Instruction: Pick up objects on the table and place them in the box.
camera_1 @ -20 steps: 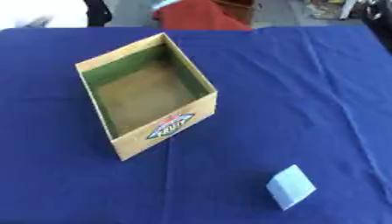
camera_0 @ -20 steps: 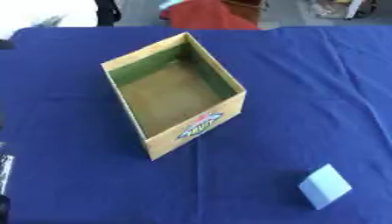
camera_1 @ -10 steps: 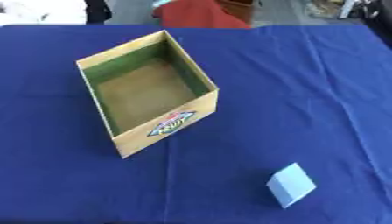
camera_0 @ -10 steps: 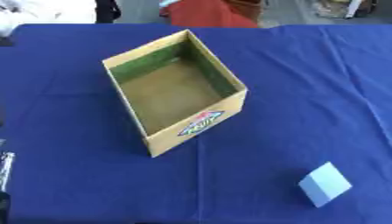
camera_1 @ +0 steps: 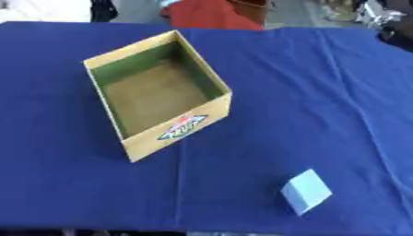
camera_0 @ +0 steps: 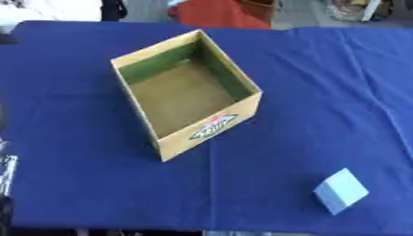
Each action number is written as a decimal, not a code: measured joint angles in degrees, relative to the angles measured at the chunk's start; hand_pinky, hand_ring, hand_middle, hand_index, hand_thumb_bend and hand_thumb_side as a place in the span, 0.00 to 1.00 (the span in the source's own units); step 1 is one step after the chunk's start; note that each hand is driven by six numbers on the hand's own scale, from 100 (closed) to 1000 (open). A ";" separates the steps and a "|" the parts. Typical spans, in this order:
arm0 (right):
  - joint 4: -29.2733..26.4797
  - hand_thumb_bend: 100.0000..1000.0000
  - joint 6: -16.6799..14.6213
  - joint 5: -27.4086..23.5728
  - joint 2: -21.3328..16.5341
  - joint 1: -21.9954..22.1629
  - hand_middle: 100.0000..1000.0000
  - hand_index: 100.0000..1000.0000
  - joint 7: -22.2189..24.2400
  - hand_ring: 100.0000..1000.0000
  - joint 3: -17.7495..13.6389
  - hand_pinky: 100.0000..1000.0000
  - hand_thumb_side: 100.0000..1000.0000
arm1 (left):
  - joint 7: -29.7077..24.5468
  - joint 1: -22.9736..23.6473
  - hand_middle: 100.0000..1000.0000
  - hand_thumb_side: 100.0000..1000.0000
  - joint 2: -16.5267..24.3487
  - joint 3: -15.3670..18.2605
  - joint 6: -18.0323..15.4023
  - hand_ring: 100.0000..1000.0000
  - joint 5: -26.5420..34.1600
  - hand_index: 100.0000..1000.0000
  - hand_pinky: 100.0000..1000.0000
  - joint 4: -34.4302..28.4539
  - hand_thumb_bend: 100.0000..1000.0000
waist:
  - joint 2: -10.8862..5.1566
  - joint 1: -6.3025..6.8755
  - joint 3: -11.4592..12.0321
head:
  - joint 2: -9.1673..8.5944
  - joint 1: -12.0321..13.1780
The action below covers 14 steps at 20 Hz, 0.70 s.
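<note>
Probably light and stiff, the pale block [camera_0: 340, 191] lying near the front edge, well apart from the empty box [camera_0: 211, 133]; best pinched across opposite flat faces; both hands partly visible.

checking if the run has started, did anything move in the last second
Nothing on the table has visibly changed. The box sits open and empty in the same spot, and the light blue block lies to its near right on the blue cloth, untouched. No hand has reached in.
</note>
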 measured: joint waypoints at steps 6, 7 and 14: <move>0.95 0.00 -3.40 -1.55 -4.42 1.31 0.83 0.89 5.00 0.87 2.52 0.87 0.94 | 0.00 0.14 0.64 0.90 0.46 0.00 0.00 0.78 -0.15 0.71 0.54 0.00 0.07 | -0.04 -0.44 -0.13 | -0.08 -0.25; 0.98 0.00 -4.01 -1.81 -4.82 1.38 0.83 0.90 5.71 0.87 2.82 0.87 0.92 | -0.01 0.15 0.64 0.90 0.46 -0.01 0.01 0.78 -0.16 0.71 0.54 0.00 0.07 | -0.04 -0.51 -0.18 | -0.16 -0.46; 1.58 0.00 -7.27 -2.99 -6.74 2.33 0.85 0.92 9.95 0.89 4.90 0.87 0.92 | -0.01 0.16 0.64 0.90 0.90 -0.01 0.01 0.78 -0.44 0.70 0.53 0.00 0.07 | 0.69 -0.67 -0.51 | -2.00 -1.92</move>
